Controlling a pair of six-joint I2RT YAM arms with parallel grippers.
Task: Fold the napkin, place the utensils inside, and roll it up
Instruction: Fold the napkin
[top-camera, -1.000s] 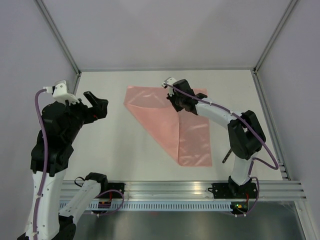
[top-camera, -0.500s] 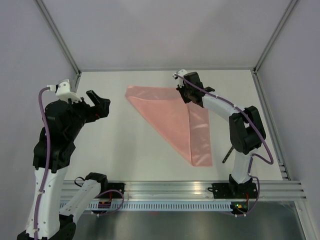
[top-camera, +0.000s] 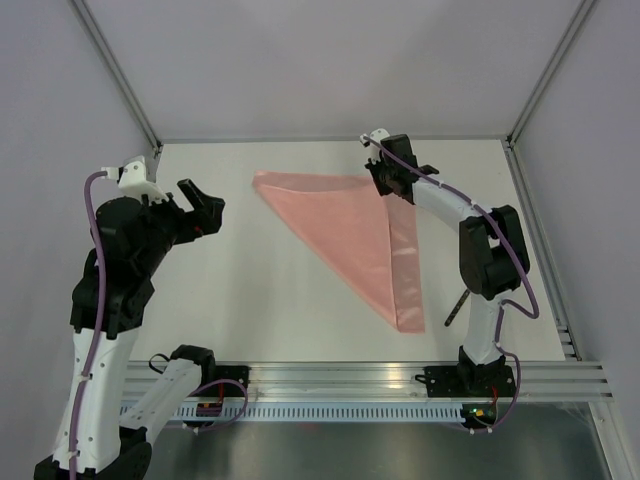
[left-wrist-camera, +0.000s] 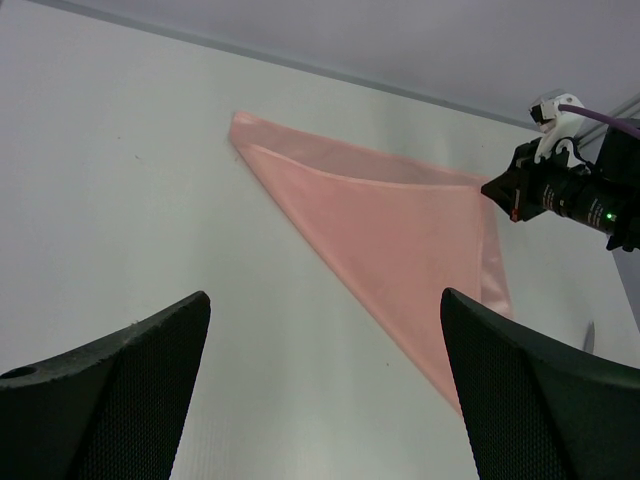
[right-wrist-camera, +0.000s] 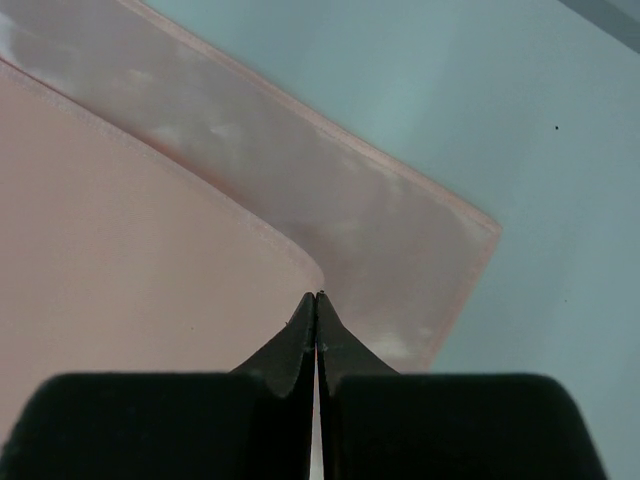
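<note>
The salmon-pink napkin (top-camera: 350, 225) lies folded over into a triangle at the middle back of the table. A strip of its lower layer shows along the right side. My right gripper (top-camera: 390, 187) is shut on the napkin's upper corner at the back right. In the right wrist view the shut tips (right-wrist-camera: 317, 300) pinch the folded-over layer (right-wrist-camera: 150, 260) just inside the lower layer's corner. My left gripper (top-camera: 205, 210) is open and empty, raised over the left of the table, its fingers (left-wrist-camera: 120, 380) framing the napkin (left-wrist-camera: 400, 230). The knife (top-camera: 455, 308) shows as a slim dark strip by the right arm, partly hidden.
White table (top-camera: 250, 300) with grey walls on three sides and an aluminium rail (top-camera: 330, 375) at the near edge. The right arm (top-camera: 490, 260) stretches over the table's right side, above the knife.
My right gripper has carried the napkin's corner right and toward the back, laying the upper layer flatter into a triangle. The left arm has shifted slightly right.
</note>
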